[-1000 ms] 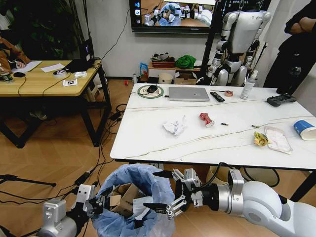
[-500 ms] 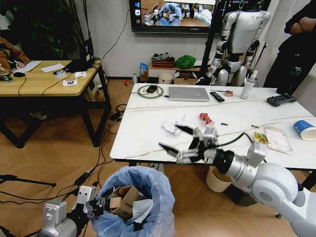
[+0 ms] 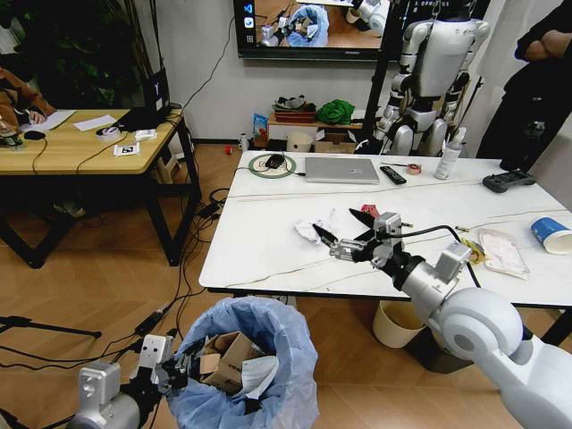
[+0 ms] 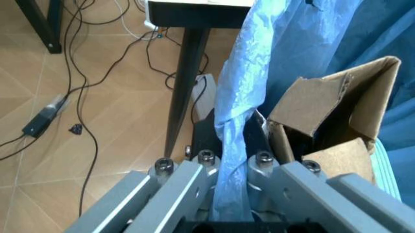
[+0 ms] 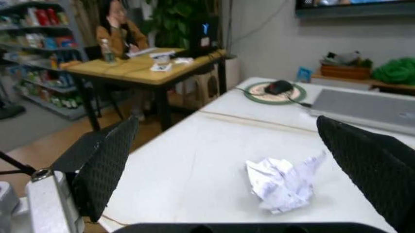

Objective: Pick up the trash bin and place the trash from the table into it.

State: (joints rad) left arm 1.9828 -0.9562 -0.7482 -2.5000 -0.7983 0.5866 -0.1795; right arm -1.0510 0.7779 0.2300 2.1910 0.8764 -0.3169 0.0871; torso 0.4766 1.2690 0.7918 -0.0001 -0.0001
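The trash bin, lined with a crinkly light-blue bag, hangs low in front of the table. My left gripper is shut on its rim. In the left wrist view the fingers pinch the blue bag beside torn cardboard. My right gripper is open just above the tabletop, next to a crumpled white paper; the right wrist view shows that paper between the spread fingers. A red can lies behind the gripper. Wrappers, a clear packet and a paper cup lie to the right.
A laptop, remote, bottle, black controller and a round mat with a mouse sit along the table's far side. A cream bucket stands under it. A wooden desk and floor cables lie left.
My right gripper has risen from the bin's mouth and swung forward over the table to the crumpled white paper, staying open. The left gripper and bin have not moved.
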